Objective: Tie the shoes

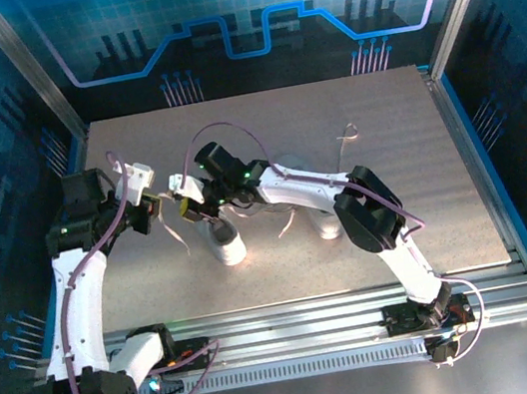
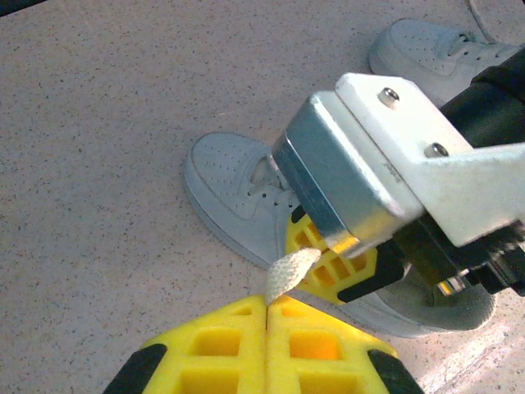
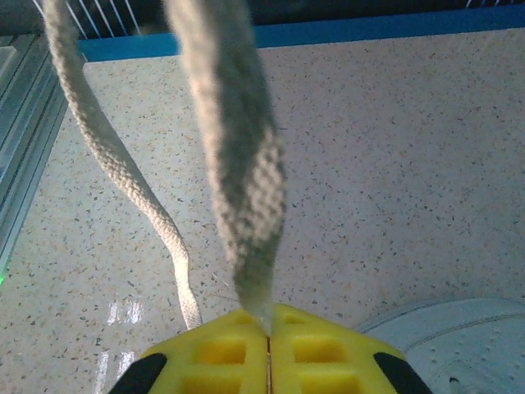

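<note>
Near the middle of the table (image 1: 414,131), a little toward its near edge, stand the shoes: the left shoe (image 1: 227,244) under the right wrist and the right shoe (image 1: 327,223) beside it, apart from it.

We judge the step to be passing a lace of the left shoe from the left gripper to the right. To do it well, we keep the lace slack and let go on the left only once the right has it, so the shoe neither lifts nor slides toward either edge. We also hold the right pinch firm and mind the closeness of the two wrists, which nearly touch. A loose strand (image 3: 123,176) hangs beside the held one, and we would steer clear of snagging it.

Our left arm (image 1: 75,289) rises along the left edge, bends at the elbow and points its wrist toward the centre. Our right arm (image 1: 302,185) reaches from the near edge across the right shoe, forearm stretched leftward.

Our left gripper (image 2: 268,305) has its yellow fingers pressed together on a short lace end (image 2: 289,269). Our right gripper (image 3: 269,322) is likewise clamped, pinching a flat lace (image 3: 246,180) that runs up and away from it.
</note>
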